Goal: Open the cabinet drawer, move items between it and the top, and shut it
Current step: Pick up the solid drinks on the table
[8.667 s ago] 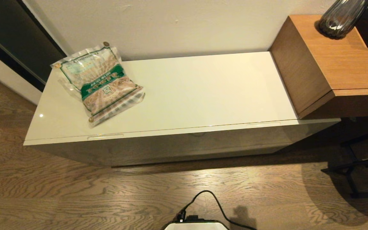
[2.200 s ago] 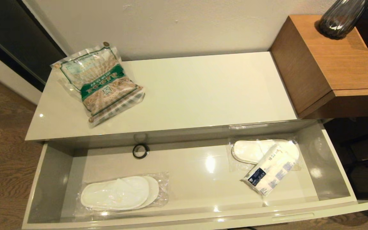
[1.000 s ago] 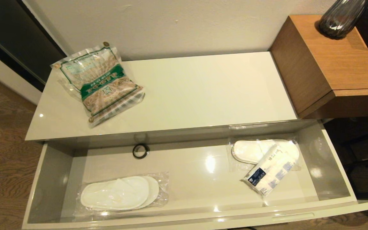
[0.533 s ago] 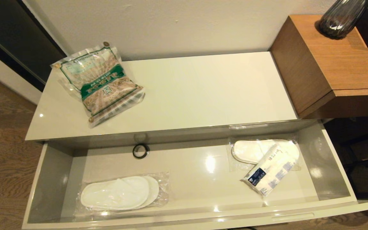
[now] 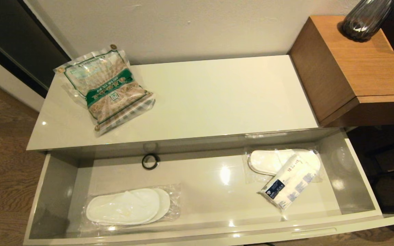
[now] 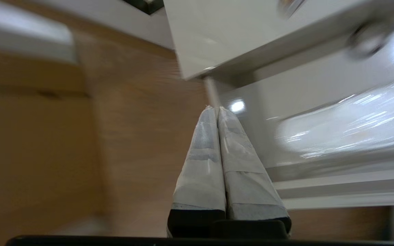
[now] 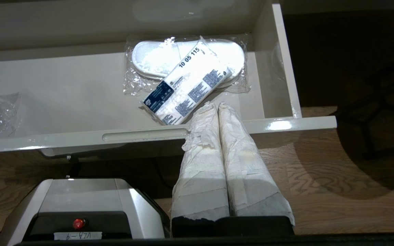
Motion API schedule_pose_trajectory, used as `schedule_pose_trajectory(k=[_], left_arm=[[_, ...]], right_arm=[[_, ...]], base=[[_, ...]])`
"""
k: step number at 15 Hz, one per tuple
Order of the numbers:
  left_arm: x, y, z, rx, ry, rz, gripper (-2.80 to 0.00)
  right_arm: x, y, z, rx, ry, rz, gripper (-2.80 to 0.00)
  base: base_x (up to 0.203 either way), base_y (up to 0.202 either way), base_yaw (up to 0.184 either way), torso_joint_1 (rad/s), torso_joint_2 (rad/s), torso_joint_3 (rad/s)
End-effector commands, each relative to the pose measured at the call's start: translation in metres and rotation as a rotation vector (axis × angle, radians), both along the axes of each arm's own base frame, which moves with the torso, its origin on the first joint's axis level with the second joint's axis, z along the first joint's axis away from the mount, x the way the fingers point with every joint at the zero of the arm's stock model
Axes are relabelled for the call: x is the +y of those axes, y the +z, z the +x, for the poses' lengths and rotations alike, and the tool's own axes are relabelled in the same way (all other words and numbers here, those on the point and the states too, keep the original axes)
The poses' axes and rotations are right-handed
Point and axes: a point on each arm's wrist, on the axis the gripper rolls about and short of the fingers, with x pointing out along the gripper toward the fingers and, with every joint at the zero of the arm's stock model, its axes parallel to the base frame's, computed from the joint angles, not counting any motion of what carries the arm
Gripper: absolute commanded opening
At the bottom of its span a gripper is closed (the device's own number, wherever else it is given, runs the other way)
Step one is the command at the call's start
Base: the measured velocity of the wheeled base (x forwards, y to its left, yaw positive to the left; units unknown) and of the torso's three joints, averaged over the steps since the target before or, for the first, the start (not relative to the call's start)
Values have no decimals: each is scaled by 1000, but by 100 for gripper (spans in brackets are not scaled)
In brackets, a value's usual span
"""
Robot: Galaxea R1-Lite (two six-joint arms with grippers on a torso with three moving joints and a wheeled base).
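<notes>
Drawer (image 5: 364, 191), long, shallow and glossy cream-white, stands pulled out, holding clear-wrapped flat white slippers (image 5: 128, 206). Left claw (image 6: 216, 108) and right claw (image 7: 216, 105) are both pressed closed, empty, near its front corners.

Head camera looks steeply down over the top (image 5: 217, 92) and open cabinet drawer (image 5: 204, 235); right wrist camera, low before the drawer front, shares its tissue pack (image 7: 186, 87); left wrist camera views the drawer's blurred end close.

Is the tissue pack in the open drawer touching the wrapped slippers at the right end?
Touching. In the head view the tissue pack lies across the right-hand slippers, covering part of them; the right wrist view shows the same overlap, no gap.
</notes>
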Motion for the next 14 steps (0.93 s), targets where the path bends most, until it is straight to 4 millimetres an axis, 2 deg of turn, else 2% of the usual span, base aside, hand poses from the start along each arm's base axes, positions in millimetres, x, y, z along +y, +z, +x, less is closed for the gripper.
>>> schedule_pose_trajectory(k=[1,4,8,9,11,14], left_arm=[[6,-10,49,162,-60,293,-280],[1,-19,84,249,-167,539,-280],[-24,-30,127,319,-164,752,-280],[-40,-35,138,311,-174,753,-280],[-69,-57,165,319,-148,635,-280],[-103,-87,191,349,-4,527,-280]], right_arm=[[0,0,0,3,0,-1,-280],[0,0,0,4,0,-1,-280],[0,0,0,3,0,-1,-280],[0,0,0,4,0,-1,-280],[0,-1,0,4,0,-1,-280],[0,0,0,3,0,-1,-280]], base=[[0,0,0,0,0,0],[0,0,0,0,0,0],[0,0,0,0,0,0],[0,0,0,0,0,0],[0,0,0,0,0,0],[0,0,0,0,0,0]])
